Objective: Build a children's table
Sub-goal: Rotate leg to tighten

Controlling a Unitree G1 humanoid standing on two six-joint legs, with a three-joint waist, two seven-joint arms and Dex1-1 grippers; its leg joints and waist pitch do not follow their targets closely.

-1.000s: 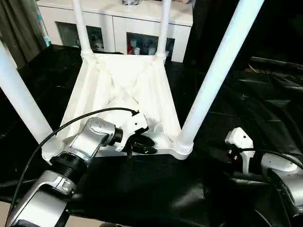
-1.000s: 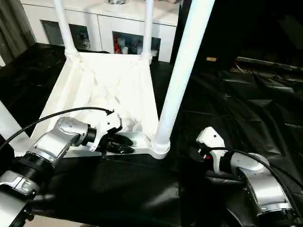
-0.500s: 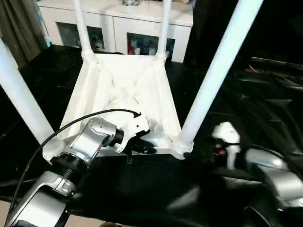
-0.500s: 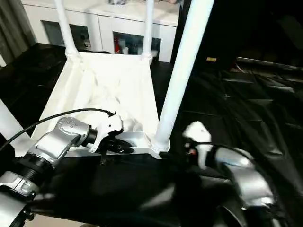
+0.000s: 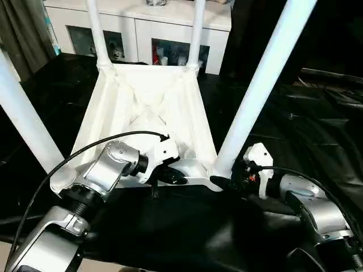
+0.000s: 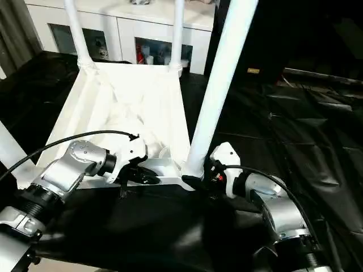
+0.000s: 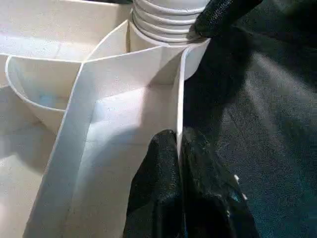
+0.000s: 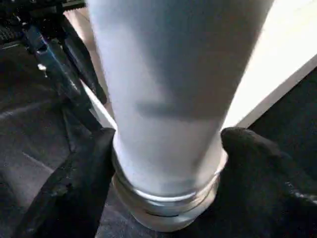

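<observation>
Right gripper (image 8: 163, 163) straddles smooth tapered leg (image 5: 258, 93) — ribbed collar.

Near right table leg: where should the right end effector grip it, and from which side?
Low on the leg, just above its ribbed collar, coming level from the robot's right. The tube stands upright, round and clear there, and the right end effector already straddles it.
</observation>
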